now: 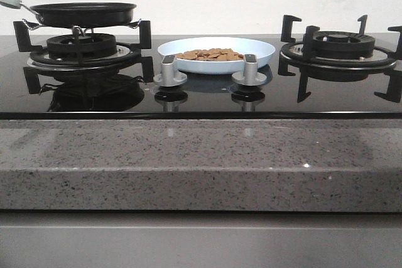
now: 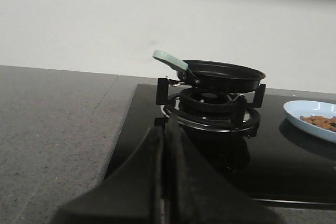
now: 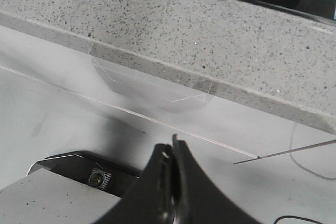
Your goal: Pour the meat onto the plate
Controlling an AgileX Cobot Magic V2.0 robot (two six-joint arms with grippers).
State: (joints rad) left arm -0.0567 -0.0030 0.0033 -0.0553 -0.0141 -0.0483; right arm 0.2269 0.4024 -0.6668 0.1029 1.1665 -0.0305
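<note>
I see the meat (image 1: pixel 210 54) heaped in the plate (image 1: pixel 264 53), which sits on the hob (image 1: pixel 201 95) between the two burners, just behind the two knobs (image 1: pixel 170 71). The pan (image 1: pixel 85 12) rests on the left burner (image 1: pixel 81 48). My left jaws (image 2: pixel 167 145) are closed on nothing, facing the pan. My right jaws (image 3: pixel 172 166) are closed too, empty, below the worktop (image 3: pixel 210 35) edge.
</note>
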